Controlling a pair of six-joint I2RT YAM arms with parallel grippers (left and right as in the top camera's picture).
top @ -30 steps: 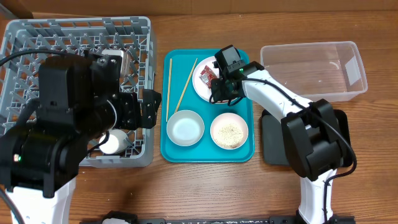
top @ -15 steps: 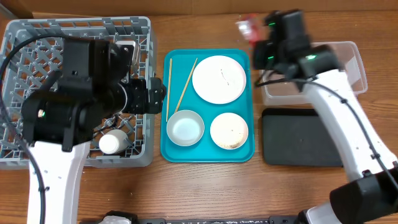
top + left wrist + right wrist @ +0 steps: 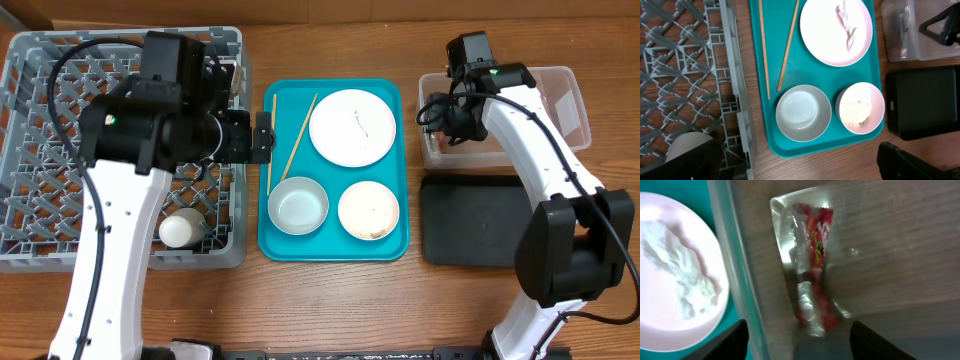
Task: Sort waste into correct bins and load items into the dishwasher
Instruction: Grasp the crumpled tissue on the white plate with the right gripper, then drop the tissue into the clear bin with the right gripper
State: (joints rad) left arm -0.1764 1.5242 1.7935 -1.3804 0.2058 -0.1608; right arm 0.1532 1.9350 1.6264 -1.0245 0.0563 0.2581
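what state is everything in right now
crinkled red snack wrapper, lying inside clear plastic rectangular tub
crumpled white tissue, on large white round plate
loose white rice grains, in small white round plate
pale shallow bowl, upright, empty
two thin wooden chopsticks, flat on teal tray
right end effector, open
left end effector, open

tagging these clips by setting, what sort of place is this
Likely a lab mock-up of a dish-clearing station: a grey dish rack, a teal serving tray of dishes, and a clear waste tub on a wooden table.
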